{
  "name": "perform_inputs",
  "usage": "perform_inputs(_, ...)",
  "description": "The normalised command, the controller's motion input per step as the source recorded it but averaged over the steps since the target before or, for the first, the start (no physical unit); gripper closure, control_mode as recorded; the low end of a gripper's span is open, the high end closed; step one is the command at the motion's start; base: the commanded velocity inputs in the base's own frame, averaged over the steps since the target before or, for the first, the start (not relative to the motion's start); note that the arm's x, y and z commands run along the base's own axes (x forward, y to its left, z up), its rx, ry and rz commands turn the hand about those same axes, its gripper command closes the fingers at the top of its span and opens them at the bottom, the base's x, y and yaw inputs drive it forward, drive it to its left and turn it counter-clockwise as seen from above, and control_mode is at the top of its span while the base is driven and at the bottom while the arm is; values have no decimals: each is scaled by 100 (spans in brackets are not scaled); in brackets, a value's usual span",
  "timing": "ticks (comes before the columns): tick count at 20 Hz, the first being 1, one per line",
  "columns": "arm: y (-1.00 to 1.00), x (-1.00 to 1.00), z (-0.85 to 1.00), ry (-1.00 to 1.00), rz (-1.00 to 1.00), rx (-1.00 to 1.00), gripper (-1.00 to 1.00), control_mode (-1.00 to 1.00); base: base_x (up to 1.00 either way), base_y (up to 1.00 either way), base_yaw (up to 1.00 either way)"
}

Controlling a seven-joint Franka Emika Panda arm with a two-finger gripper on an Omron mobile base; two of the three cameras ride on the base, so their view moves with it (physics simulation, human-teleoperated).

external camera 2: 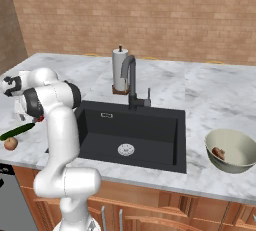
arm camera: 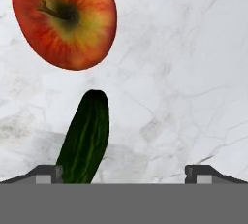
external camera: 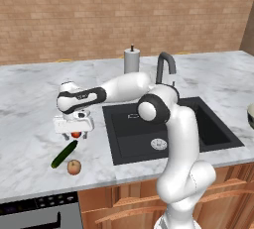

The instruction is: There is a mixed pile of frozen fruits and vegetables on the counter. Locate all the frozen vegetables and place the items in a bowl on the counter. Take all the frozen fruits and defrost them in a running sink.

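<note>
Cucumber (external camera: pixel 64 154) is lying flat on the marble counter (external camera: pixel 30 99), at about 9 o'clock from the black sink (external camera: pixel 149 129) in the left base view, slanted with one end pointing up toward the red apple (external camera: pixel 76 134). That little red-orange fruit sits just past the cucumber's upper tip, close but not quite touching as far as I can see. In the hand view the apple (arm camera: pixel 64 20) is up at 11 o'clock with its stem dimple facing the camera, and the cucumber (arm camera: pixel 86 138) runs down from the middle to about 7 o'clock.

The orange-tan peach (external camera: pixel 74 167) sits just beside the cucumber's lower half, at roughly 5 o'clock from it, near the counter's front edge. From the right base view the peach (external camera 2: pixel 11 143) and cucumber (external camera 2: pixel 16 131) are way over at 9 o'clock, left of the arm.

The gripper (external camera: pixel 74 133) hangs over the cucumber, pointing down, fingers spread wide and holding nothing. In the hand view the two dark tips stand well apart at the bottom edge, with the left one up against the cucumber's side in the picture.

The bowl (external camera 2: pixel 231 150) is on the counter at 3 o'clock from the sink, and there's a brownish-white lump (external camera 2: pixel 218 152) lying inside it. The faucet (external camera 2: pixel 131 82) stands behind the basin at 12 o'clock, with a paper towel roll (external camera 2: pixel 119 70) just beside it.
</note>
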Motion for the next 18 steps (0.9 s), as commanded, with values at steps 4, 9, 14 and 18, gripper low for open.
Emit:
perform_inputs(4,44,-2,-13,7,0,0,-100,-100,0,0,0)
perform_inputs(9,15,-1,-11,0,0,-1,-100,-100,0,0,0)
perform_inputs(14,3,-20,-16,2,-3,-1,-100,-100,0,0,0)
perform_inputs(18,0,-31,-17,5,-5,0,-100,-100,0,0,0)
